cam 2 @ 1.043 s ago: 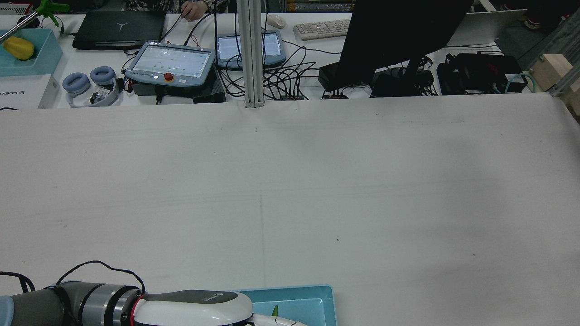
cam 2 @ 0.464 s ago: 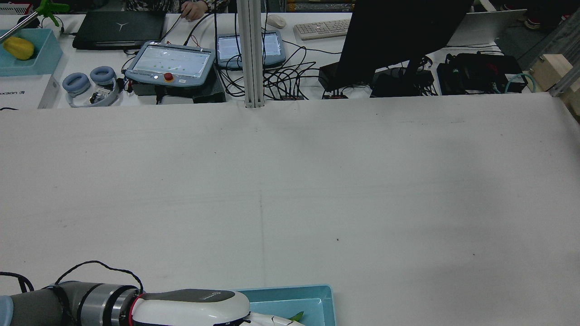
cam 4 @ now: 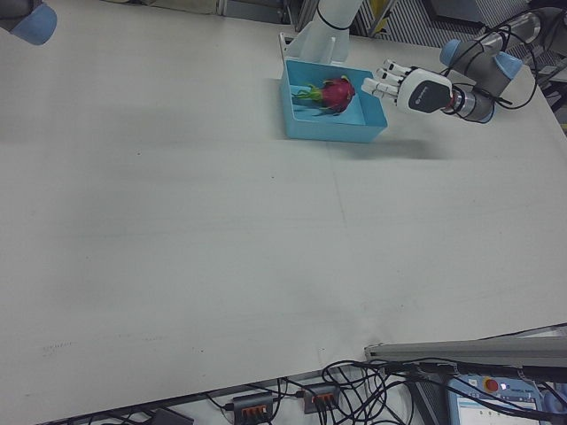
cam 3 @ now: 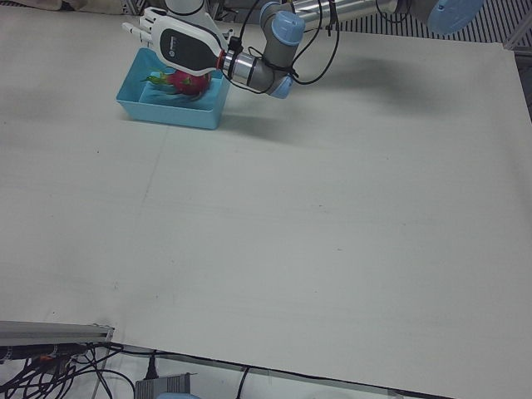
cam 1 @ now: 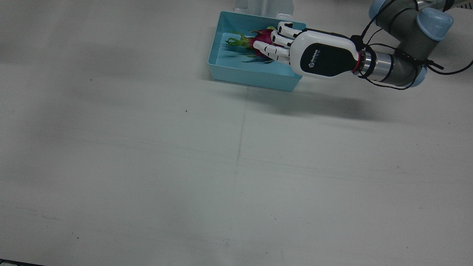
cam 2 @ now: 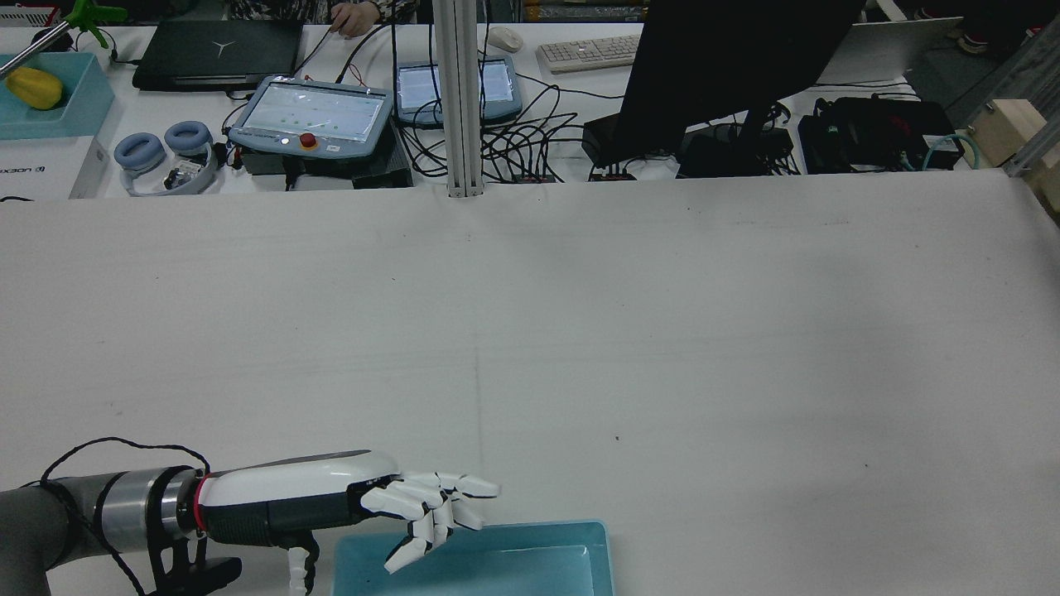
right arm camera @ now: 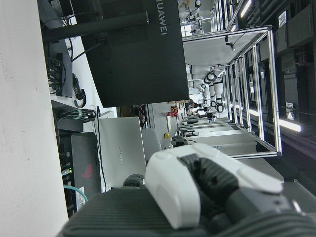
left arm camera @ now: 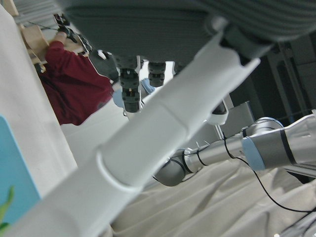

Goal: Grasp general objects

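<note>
Inside blue bin point(cam 1: 236, 75): dragon fruit point(cam 1: 261, 38); left robot hand point(cam 1: 295, 50) open above.

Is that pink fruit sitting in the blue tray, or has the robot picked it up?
In the tray. The dragon fruit lies inside the blue tray, and the left hand hovers open beside it.

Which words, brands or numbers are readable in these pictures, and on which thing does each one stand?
"HUAWEI": on the back of the black monitor, right hand view.
"IXSON": partly cut off, on the white box at the left edge of the rear view.
Logo with small lettering on the back of the left robot hand: too small to read.
</note>
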{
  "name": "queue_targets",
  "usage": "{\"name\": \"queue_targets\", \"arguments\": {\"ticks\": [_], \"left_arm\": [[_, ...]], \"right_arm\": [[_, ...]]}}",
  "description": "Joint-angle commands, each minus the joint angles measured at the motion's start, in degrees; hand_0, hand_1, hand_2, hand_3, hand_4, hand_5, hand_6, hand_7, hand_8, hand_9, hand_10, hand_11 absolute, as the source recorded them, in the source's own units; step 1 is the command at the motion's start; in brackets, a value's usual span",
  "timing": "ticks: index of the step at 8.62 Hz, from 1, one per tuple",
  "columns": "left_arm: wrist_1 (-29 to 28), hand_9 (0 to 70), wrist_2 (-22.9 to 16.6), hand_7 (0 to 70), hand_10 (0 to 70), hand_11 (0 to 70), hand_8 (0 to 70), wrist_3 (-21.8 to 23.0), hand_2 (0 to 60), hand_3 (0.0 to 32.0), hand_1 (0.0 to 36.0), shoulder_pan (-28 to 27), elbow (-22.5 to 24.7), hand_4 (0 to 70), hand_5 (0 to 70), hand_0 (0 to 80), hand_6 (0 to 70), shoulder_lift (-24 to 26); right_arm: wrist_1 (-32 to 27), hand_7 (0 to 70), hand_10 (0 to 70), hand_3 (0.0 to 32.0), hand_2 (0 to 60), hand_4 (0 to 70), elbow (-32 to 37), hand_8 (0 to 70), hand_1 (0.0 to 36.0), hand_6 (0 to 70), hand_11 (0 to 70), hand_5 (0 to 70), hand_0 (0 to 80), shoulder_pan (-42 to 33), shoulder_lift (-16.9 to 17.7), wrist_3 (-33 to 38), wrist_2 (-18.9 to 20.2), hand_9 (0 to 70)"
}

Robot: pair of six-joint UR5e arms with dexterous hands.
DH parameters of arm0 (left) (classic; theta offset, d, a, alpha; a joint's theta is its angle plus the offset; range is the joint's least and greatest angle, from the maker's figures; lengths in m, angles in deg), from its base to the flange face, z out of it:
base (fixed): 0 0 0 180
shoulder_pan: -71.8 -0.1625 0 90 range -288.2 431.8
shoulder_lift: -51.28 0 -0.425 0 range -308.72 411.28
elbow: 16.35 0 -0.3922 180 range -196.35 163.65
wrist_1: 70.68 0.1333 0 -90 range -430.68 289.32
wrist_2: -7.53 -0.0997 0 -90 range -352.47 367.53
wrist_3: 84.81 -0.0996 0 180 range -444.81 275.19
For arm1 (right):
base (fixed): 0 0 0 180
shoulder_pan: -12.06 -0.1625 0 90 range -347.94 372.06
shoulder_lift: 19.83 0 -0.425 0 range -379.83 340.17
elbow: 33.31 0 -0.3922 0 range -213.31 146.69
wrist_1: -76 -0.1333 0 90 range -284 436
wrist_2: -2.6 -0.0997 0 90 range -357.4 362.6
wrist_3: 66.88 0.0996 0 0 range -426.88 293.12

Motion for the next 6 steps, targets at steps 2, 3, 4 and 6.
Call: {"name": "queue_targets", "arguments": {"ticks": [2, 3, 4, 6], "left_arm": [[9.6, 13.5, 8.22, 70.0, 3.8, 11.6, 2.4, 3.4, 60.0, 0.0, 36.0, 16.53, -7.71, 3.6, 70.0, 80.0, 17.4, 0.58], [12.68, 14.2, 8.39, 70.0, 3.7, 11.5, 3.0, 3.67, 60.0, 0.0, 36.0, 21.1, -8.14, 6.8, 70.0, 80.0, 20.4, 1.63], [14.8, 14.6, 8.48, 70.0, 3.9, 11.7, 3.4, 3.76, 60.0, 0.0, 36.0, 25.32, -10.24, 8.1, 70.0, 80.0, 22.0, 2.77], [19.21, 14.9, 8.66, 70.0, 11.6, 22.6, 3.5, 3.67, 60.0, 0.0, 36.0, 34.29, -13.84, 12.4, 70.0, 80.0, 22.7, 4.1]], "right_arm": [[0.0, 0.0, 0.0, 0.0, 0.0, 0.0, 0.0, 0.0, 0.0, 0.0, 0.0, 0.0, 0.0, 0.04, 0.0, 0.0, 0.0, 0.0], [0.0, 0.0, 0.0, 0.0, 0.0, 0.0, 0.09, 0.0, 0.0, 0.0, 0.0, 0.0, 0.0, 0.04, 0.0, 0.0, 0.0, 0.0], [0.0, 0.0, 0.0, 0.0, 0.0, 0.0, 0.0, 0.0, 0.0, 0.0, 0.0, 0.0, 0.0, -0.04, 0.0, 0.0, 0.0, 0.0], [0.0, 0.0, 0.0, 0.0, 0.0, 0.0, 0.0, 0.0, 0.0, 0.0, 0.0, 0.0, 0.0, 0.04, 0.0, 0.0, 0.0, 0.0]]}}
